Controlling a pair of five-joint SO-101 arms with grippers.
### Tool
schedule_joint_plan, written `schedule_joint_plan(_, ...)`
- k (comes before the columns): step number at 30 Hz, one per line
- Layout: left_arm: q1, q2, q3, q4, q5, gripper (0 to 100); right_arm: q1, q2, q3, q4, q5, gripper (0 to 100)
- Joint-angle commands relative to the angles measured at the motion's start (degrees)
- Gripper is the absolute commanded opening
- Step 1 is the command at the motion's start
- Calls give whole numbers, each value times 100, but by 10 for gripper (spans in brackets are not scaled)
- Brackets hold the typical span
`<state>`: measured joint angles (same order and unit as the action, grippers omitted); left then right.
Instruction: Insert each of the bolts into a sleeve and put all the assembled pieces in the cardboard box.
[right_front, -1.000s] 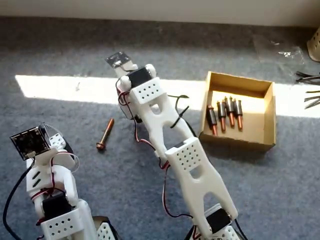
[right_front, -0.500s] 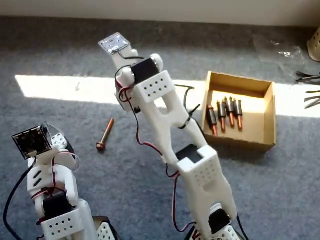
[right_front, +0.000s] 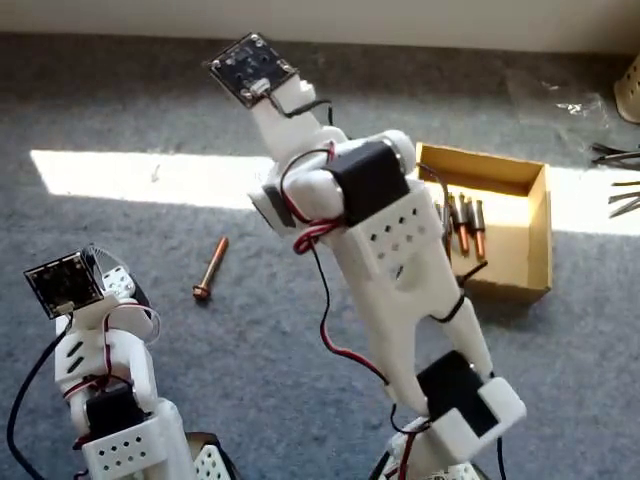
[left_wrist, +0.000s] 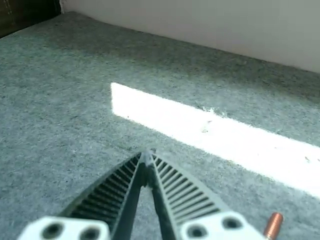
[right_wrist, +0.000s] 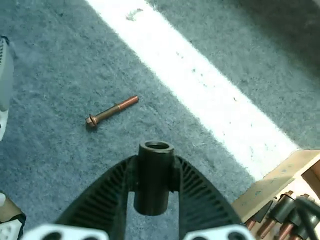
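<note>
1. Copper-coloured metal bolt (right_front: 211, 267) lies on the grey carpet (right_front: 250, 400), well apart from the open cardboard box (right_front: 500, 172) holding assembled pieces (right_front: 465, 225).
2. Right gripper (right_wrist: 155, 160) pinches a dark cylindrical sleeve (right_wrist: 155, 187).
3. Left gripper (left_wrist: 147, 162) has its jaws pressed together.

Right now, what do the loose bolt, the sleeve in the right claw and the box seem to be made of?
The bolt: probably copper-plated metal, orange sheen. The sleeve in the right claw: dark and matte, likely blackened metal or plastic; cannot tell. The box: plain cardboard, tan, raw edges.
</note>
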<state>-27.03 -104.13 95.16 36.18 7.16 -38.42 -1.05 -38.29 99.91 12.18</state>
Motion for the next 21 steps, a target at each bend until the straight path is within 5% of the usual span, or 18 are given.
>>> schedule_joint_plan(1,119,-48,-163,0,-9,17,-48,-796,347,48,70,5)
schedule_joint_plan(12,127,-48,-163,9,-9,17,-40,-2325,1657,-136,475,5)
schedule_joint_plan(21,154,-48,-163,9,-9,17,523,-3802,4681,-2255,484,5)
